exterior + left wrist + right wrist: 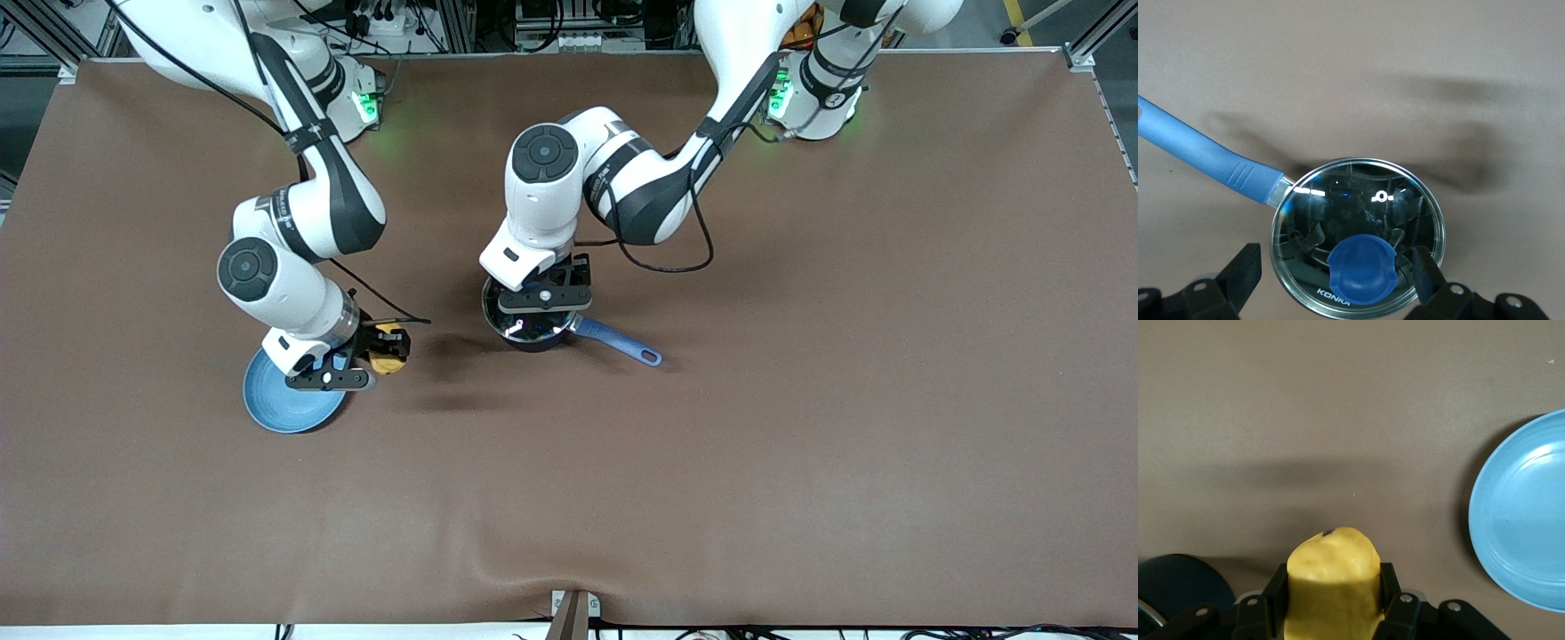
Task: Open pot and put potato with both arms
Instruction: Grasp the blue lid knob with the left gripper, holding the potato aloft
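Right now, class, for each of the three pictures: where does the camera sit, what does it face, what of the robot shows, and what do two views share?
Front view: high across the table, facing both arms; left gripper over the pot, right gripper holding the potato beside the plate.
Left wrist view: looks down on the lid; open fingers flank its knob.
Right wrist view: looks down past fingers shut on the potato.
Shared: front and right wrist views both show the plate.

Lidded black pot (533, 327) sits mid-table; yellow potato (388, 348) is held above the table.
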